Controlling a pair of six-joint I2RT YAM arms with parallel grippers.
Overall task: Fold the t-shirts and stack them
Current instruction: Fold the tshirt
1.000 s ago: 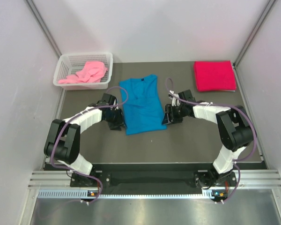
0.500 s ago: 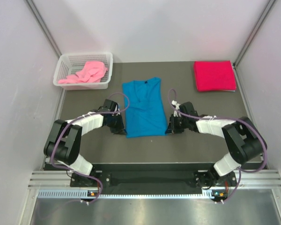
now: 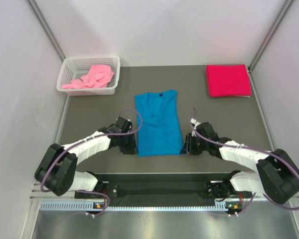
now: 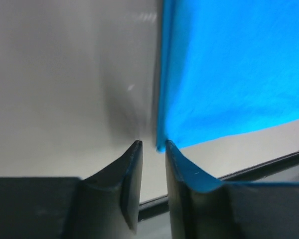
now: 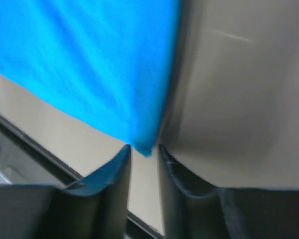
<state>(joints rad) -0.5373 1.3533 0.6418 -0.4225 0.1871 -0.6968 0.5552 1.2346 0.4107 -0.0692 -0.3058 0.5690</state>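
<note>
A bright blue cloth t-shirt with a dark collar lies flat on the dark grey desk, about midway between its left and right sides. The collar points to the far side and the hem to the near edge. It shows as a long, narrow panel with a few creases across its middle.

The left pincer sits low at the shirt's near-left corner and the right pincer low at its near-right corner. Both arms reach in over the desk from the near edge.

In the left wrist view the two black fingers are drawn close, with only a slim gap between them. The very tip of the blue corner lies loose at their ends, and the rest of the cloth spreads away to the right of that view.

The right wrist view shows much the same. Its dark fingers are slightly apart at the point of the other hem corner, with the cloth spreading off to the left.

A crimson red cloth t-shirt, folded into a neat rectangle, lies at the far-right corner of the desk, well apart from both pincers. A light pink cloth t-shirt lies bunched inside a white plastic mesh basket at the far-left corner.
</note>
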